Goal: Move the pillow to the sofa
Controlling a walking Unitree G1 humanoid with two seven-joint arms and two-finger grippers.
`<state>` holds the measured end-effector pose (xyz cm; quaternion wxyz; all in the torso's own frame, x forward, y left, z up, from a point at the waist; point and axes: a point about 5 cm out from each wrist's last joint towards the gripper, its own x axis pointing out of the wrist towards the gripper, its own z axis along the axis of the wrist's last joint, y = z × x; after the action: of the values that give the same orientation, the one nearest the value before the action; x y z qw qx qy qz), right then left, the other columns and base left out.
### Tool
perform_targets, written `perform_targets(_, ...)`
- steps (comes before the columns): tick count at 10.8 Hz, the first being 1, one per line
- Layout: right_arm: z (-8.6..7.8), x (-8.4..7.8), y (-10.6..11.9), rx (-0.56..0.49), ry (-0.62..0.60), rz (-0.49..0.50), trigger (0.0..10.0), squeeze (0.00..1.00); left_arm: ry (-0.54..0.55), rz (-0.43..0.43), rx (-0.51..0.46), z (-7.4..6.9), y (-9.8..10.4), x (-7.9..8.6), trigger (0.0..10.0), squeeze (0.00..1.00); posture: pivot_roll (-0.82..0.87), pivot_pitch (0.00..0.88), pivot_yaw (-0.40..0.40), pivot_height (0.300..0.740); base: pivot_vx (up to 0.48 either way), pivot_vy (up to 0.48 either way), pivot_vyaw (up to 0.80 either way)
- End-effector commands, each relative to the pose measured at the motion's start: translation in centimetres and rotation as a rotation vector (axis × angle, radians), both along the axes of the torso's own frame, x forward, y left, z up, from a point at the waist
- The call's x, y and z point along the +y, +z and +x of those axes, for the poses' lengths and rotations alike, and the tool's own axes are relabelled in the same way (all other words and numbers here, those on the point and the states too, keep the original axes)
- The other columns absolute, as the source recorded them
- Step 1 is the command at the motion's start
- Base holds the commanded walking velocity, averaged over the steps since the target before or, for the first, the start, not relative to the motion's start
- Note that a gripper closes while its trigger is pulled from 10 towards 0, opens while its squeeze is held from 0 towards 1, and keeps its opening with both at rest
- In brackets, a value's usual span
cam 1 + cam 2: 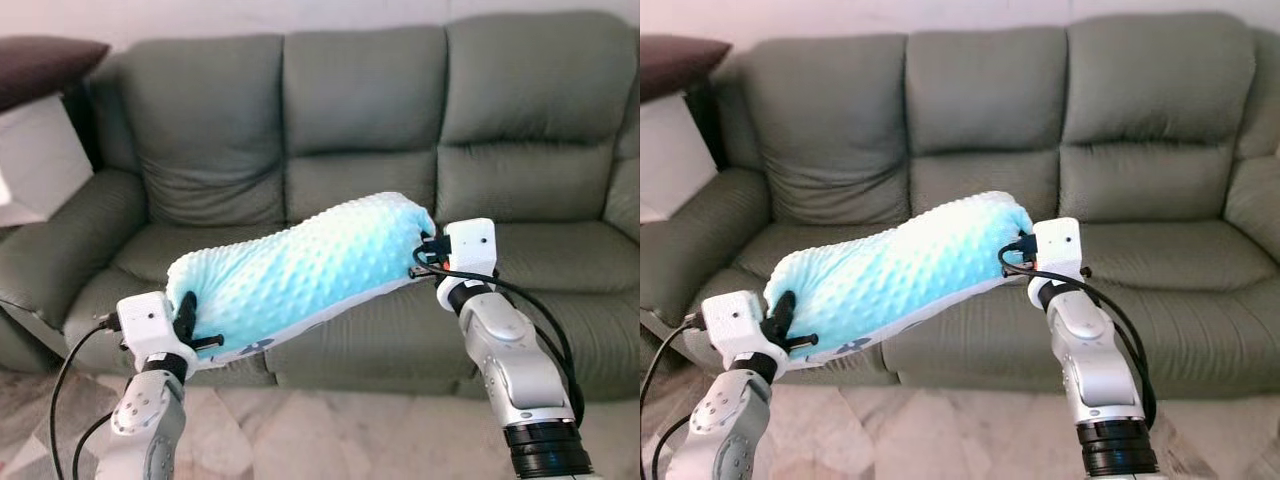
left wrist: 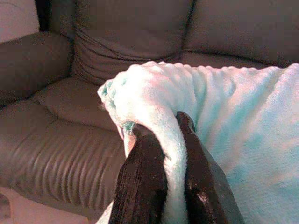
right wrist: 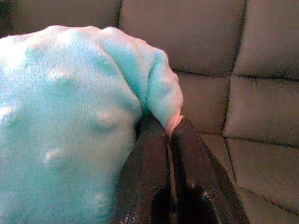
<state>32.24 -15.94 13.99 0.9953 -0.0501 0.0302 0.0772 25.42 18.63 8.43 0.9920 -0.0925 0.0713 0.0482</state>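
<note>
Pillow [image 1: 300, 275] spans frame centre, carried above sofa [image 1: 350, 150] seat; left end effector [image 1: 188, 325] and right end effector [image 1: 428, 256] each clamped on an end, holding it tilted, right end higher

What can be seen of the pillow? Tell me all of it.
The pillow is long, light blue and plush, with a raised dot texture and a paler underside. It hangs in the air before the grey sofa, tilted, its right end higher. The left claw pinches one end, the right claw the other. Nothing else touches it.
</note>
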Motion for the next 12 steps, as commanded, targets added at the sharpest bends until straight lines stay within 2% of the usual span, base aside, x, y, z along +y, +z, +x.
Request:
perform_targets(1,0.13,-0.06,0.61,-0.025,-0.009,-0.003,10.0,0.00,0.006,0.021,-0.019,0.09,0.45,0.22,10.0,0.00,-0.25,0.000,0.078,0.740,0.000,0.000,0.00)
perform_targets(8,0.11,-0.19,0.40,-0.012,-0.020,-0.002,10.0,0.00,-0.022,0.019,-0.005,-0.02,0.15,-0.35,10.0,0.00,-0.25,0.000,0.078,0.740,0.000,0.000,0.00)
perform_targets(12,0.10,-0.15,0.37,-0.007,-0.021,-0.003,10.0,0.00,-0.025,0.020,-0.003,-0.06,0.10,-0.43,10.0,0.00,-0.25,0.000,0.078,0.740,0.000,0.000,-0.50)
